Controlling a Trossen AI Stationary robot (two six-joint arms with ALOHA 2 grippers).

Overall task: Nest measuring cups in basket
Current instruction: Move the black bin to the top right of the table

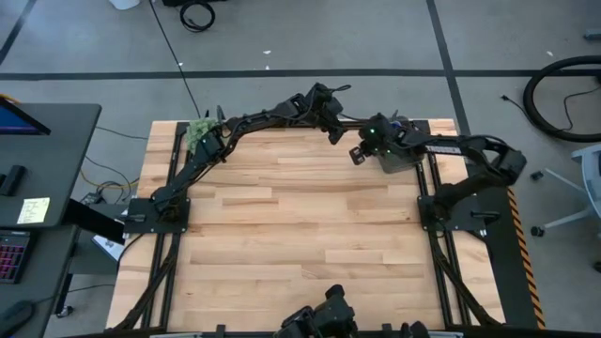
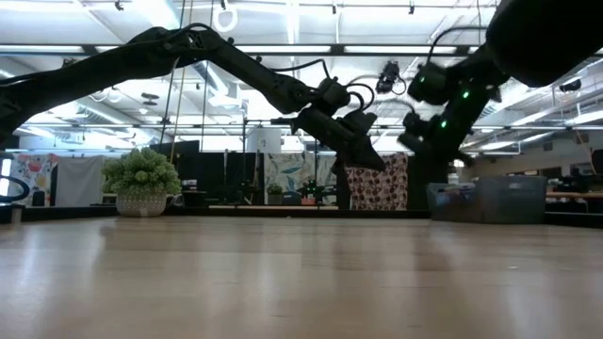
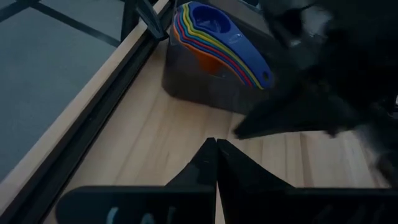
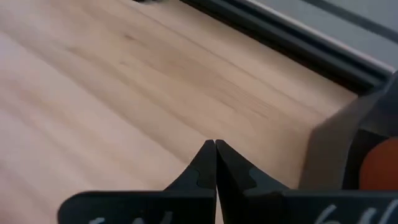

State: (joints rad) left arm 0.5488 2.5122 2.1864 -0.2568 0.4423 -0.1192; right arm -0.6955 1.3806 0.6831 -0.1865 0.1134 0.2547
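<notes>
Measuring cups (image 3: 217,43): nested in 1 stack, dark blue on top, inside the basket.
Basket (image 3: 205,87): dark grey, at the table's (image 1: 300,225) far right edge.
Left gripper (image 3: 216,149): fingers together, empty, raised near the basket.
Right gripper (image 4: 214,149): fingers together, empty, just beside the basket.

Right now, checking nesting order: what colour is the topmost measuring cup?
Dark blue topmost measuring cup, clearest in the left wrist view.

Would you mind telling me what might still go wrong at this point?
The nested measuring cups stick out above the basket, so a passing arm could knock them loose. The shut left gripper and shut right gripper hang close together beside the basket at the table's far edge; they might collide, or nudge the basket.
</notes>
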